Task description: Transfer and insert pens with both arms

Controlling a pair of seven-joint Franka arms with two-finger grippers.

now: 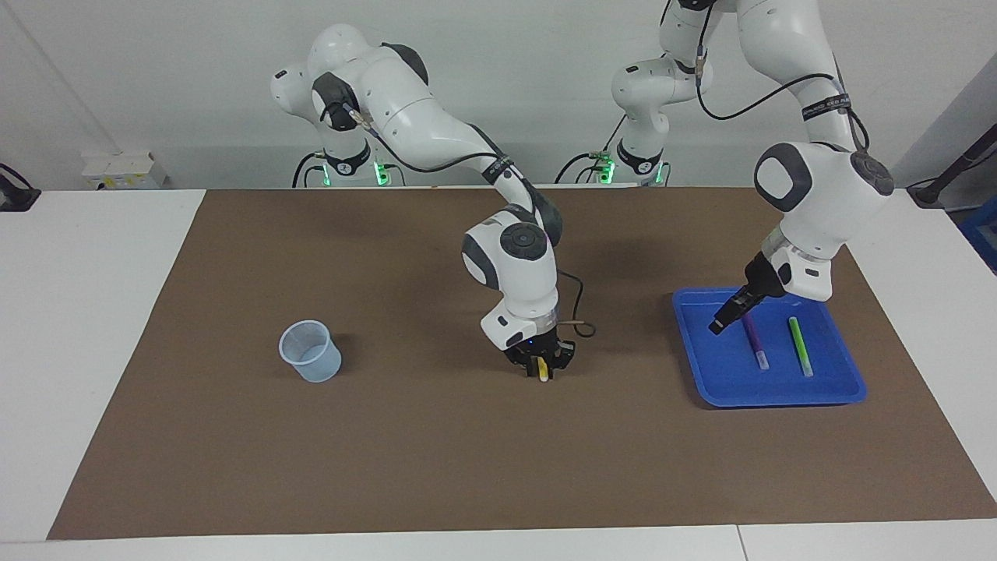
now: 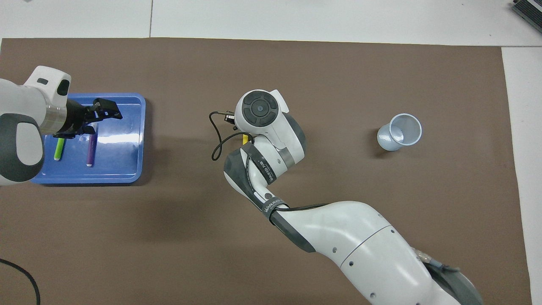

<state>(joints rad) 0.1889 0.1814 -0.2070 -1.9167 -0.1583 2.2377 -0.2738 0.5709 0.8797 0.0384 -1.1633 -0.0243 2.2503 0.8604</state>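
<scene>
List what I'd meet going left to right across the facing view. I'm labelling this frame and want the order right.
Clear cup → yellow pen lying on the mat between the right claw's fingers → left claw over the blue tray → purple pen → green pen.

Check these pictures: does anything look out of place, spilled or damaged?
Nothing stands out. The purple pen and green pen lie apart, side by side, in the blue tray; the cup stands upright; the right tool is closing on the yellow pen on the mat.
</scene>
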